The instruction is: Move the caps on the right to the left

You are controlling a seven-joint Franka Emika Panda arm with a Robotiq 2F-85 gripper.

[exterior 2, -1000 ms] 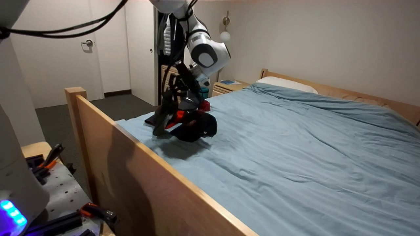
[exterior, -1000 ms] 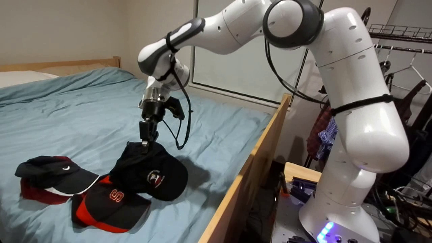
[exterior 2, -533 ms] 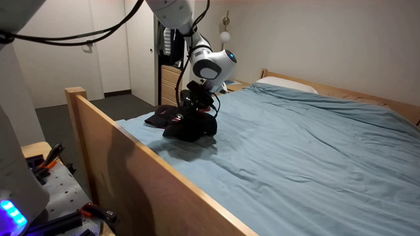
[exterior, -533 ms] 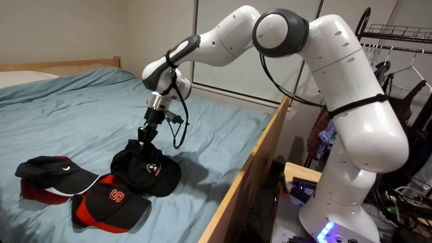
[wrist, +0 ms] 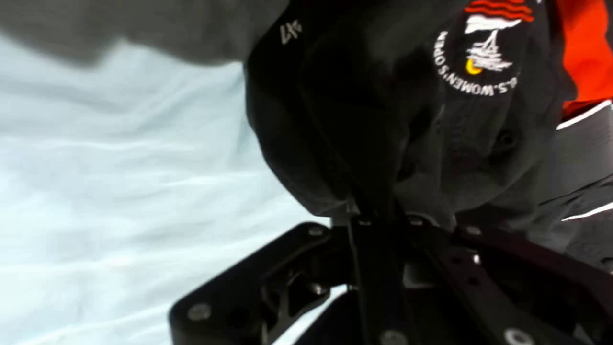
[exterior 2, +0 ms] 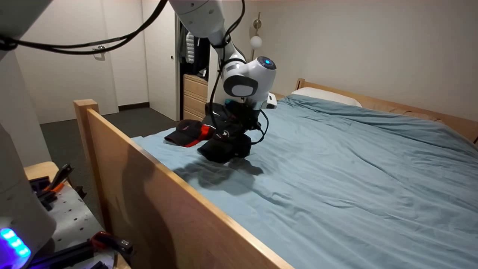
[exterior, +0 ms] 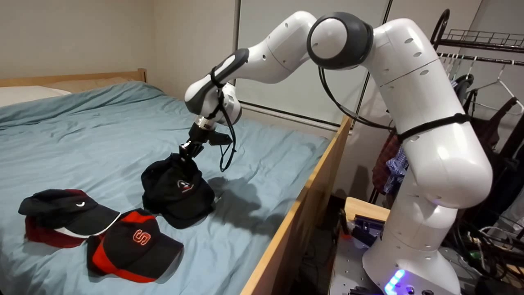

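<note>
1. Leftmost in an exterior view lies a black cap with a white crescent [exterior: 67, 213], dark red showing beneath.
2. Just beside it sits the red-and-black S cap [exterior: 133, 246].
3. Next is the black emblem cap [exterior: 176, 196]; whether it touches the bed [exterior: 123, 135], I cannot tell.
4. The gripper [exterior: 186, 156] pinches its fabric: transfer seems in hand. Next, likely, lower it by the others, then release.

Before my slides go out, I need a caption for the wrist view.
Gripper pinching a black cap bearing a U.S. Women's Open emblem against pale blue bedding.
</note>
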